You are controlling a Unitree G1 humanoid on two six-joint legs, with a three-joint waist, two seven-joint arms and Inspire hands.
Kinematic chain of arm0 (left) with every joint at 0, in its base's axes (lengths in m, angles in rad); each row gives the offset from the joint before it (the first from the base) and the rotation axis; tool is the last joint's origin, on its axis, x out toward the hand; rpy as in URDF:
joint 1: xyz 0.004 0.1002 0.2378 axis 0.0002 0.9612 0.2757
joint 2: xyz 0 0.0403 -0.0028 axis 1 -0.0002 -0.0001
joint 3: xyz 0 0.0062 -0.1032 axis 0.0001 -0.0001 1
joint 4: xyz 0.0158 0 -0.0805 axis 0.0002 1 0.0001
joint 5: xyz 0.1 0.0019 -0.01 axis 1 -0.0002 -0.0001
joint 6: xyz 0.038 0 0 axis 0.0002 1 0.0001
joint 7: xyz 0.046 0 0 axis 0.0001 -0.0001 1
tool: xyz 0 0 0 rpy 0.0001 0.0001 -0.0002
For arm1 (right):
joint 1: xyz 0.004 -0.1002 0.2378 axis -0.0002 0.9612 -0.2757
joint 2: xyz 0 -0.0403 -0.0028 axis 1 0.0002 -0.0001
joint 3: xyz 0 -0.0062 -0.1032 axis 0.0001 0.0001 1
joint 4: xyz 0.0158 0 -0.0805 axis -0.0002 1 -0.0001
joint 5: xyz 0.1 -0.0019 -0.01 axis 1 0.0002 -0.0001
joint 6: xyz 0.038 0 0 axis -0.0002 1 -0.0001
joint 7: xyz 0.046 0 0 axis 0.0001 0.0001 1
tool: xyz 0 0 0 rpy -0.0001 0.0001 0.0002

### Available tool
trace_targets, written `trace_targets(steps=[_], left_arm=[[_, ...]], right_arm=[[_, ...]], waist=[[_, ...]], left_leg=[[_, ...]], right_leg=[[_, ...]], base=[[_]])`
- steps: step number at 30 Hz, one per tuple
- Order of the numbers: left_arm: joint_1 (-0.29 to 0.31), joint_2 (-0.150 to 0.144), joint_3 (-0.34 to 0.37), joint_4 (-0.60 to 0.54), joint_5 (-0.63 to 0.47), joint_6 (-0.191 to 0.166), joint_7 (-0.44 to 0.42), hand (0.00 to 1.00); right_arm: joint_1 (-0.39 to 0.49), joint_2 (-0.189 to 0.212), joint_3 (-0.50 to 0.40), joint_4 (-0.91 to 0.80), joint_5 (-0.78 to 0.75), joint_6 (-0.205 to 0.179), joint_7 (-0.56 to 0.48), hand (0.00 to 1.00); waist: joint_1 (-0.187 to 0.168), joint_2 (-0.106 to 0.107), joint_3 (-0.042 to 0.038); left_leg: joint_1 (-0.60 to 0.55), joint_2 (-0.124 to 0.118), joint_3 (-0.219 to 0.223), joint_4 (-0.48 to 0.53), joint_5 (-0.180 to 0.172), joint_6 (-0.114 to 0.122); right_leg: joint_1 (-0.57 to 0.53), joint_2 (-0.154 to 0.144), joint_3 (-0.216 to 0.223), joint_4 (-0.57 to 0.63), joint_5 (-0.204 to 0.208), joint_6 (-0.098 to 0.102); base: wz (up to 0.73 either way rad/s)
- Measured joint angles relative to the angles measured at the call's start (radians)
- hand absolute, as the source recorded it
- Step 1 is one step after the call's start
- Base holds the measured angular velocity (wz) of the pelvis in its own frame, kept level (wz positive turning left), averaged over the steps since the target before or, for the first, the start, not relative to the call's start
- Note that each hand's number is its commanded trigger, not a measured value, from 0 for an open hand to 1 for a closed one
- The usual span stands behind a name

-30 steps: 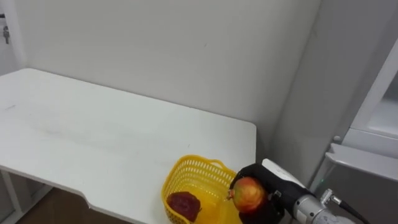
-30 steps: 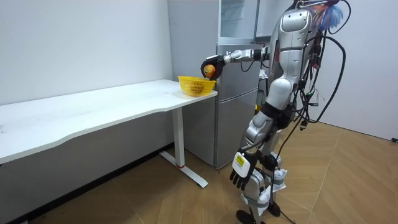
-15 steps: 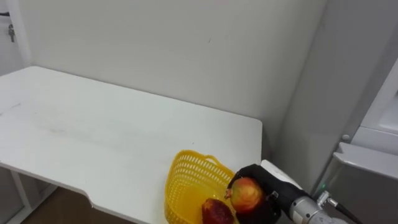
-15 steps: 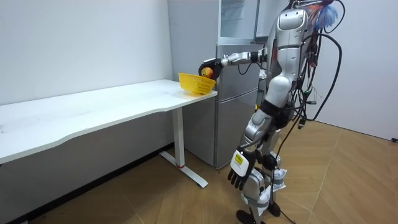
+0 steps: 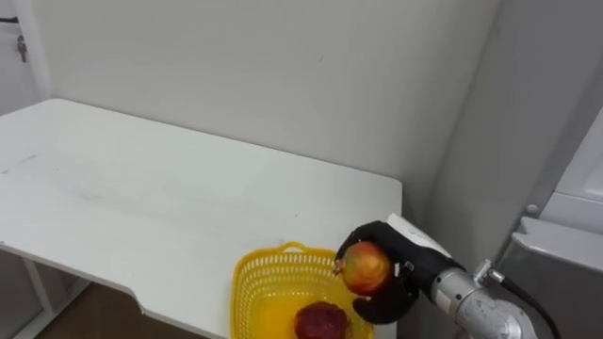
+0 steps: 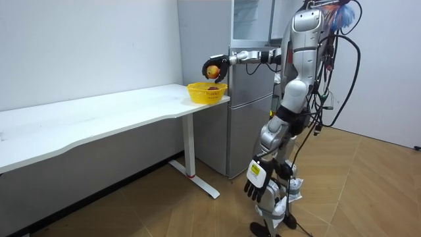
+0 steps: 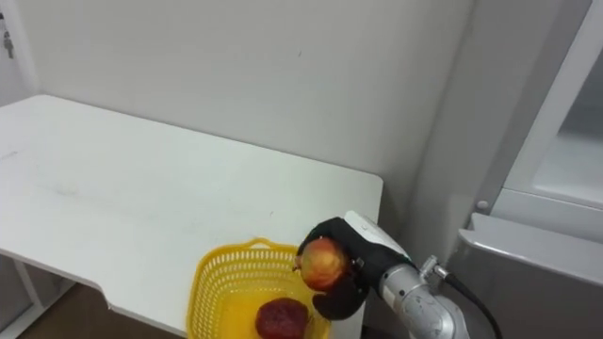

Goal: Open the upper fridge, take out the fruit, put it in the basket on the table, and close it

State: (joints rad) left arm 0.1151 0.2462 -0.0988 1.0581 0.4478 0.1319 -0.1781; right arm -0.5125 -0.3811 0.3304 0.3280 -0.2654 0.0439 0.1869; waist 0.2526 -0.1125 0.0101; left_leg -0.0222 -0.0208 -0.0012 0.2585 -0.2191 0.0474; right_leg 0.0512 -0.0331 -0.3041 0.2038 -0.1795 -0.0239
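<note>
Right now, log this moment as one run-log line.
right hand: shut on pomegranate | pomegranate: above basket | basket: holds red fruit | left hand: hanging open

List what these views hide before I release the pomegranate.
1. Basket: near side cut off by the eye views' bottom edge.
2. Dark red fruit inside: partly cut off there; kind unclear.
3. Pomegranate: back covered by the right hand.
4. Upper fridge: contents too small, room view.
</note>
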Motion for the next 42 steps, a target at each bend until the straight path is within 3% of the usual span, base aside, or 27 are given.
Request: trace_targets(steps=[4, 8, 37, 42], left_arm=[[-0.002, 0.000, 0.000, -0.003, 0.000, -0.002, 0.000, 0.00], [-0.001, 0.000, 0.008, -0.005, 0.025, -0.001, -0.008, 0.00], [-0.005, -0.001, 0.008, -0.004, 0.023, 0.000, 0.020, 0.00], [-0.004, 0.000, 0.007, 0.006, 0.014, -0.003, 0.018, 0.00]], right_arm=[[-0.013, 0.000, 0.000, -0.007, -0.001, 0.000, 0.001, 0.00], [-0.015, 0.000, 0.000, -0.011, -0.034, 0.001, 0.011, 0.00], [-0.015, 0.000, -0.001, -0.114, -0.049, 0.001, 0.022, 0.00], [-0.014, 0.000, -0.005, -0.131, 0.037, 0.001, 0.012, 0.00]], waist=[[0.000, -0.009, 0.0050], [-0.001, -0.018, 0.0036], [-0.029, -0.021, 0.0011], [-0.032, -0.017, 0.0038]], left_leg=[[-0.001, 0.000, 0.000, 0.000, 0.000, 0.000], [-0.001, 0.000, -0.001, -0.002, 0.000, 0.000], [0.000, 0.000, -0.001, -0.001, 0.000, 0.000], [0.010, 0.000, 0.006, -0.002, 0.000, 0.000]], right_leg=[[0.000, 0.000, 0.000, 0.000, 0.000, 0.000], [-0.001, 0.000, 0.001, -0.001, 0.000, 0.000], [0.002, 0.000, 0.002, -0.001, 0.000, 0.000], [0.005, 0.000, 0.006, -0.001, 0.000, 0.000]], base=[[0.00], [0.00], [0.00], [-0.02]])
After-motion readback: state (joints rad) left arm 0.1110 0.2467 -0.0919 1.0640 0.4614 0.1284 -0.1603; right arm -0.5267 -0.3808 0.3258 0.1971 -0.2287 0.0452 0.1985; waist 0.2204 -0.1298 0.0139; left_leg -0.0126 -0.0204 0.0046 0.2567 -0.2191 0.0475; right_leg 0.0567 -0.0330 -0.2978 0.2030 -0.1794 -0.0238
